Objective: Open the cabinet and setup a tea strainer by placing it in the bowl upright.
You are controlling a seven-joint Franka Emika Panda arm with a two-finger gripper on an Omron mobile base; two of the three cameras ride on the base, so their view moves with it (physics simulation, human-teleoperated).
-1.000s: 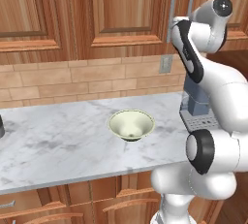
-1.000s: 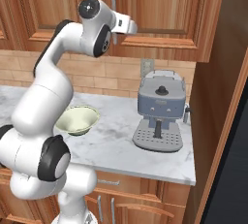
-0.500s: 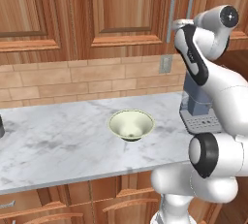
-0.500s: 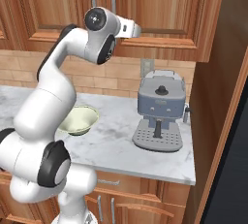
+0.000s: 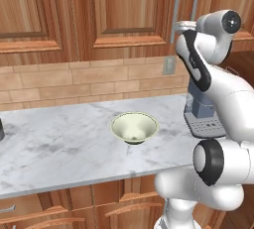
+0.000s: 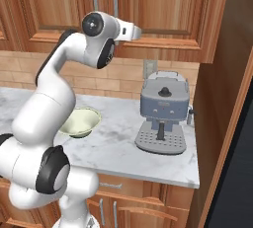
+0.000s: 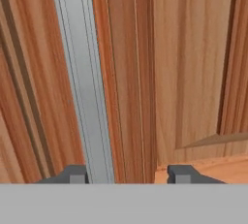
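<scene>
The cabinet (image 5: 124, 15) (image 6: 163, 5) hangs over the counter with its doors closed. My gripper (image 5: 177, 25) (image 6: 137, 32) is up at the right one of two vertical silver bar handles (image 5: 177, 0). In the hand view the handle (image 7: 85, 72) runs down between the jaws of my gripper (image 7: 128, 173), right beside the left fingertip (image 7: 72, 173). Bare door wood shows between the handle and the right fingertip (image 7: 184, 173), so the jaws stand open. The pale bowl (image 5: 134, 127) (image 6: 81, 121) sits upright and empty on the marble counter (image 5: 59, 148). The tea strainer is hidden.
A grey coffee machine (image 6: 163, 111) (image 5: 203, 119) stands on the counter to the right of the bowl, below my hand. A wall outlet (image 5: 169, 65) sits on the brick backsplash. A tall wooden panel (image 6: 227, 74) closes the counter's right end. A dark object (image 5: 1, 129) is at the far left.
The hand has pushed in toward the cabinet door and the jaws are still wide open around the right bar handle. The bowl and the doors have not moved.
</scene>
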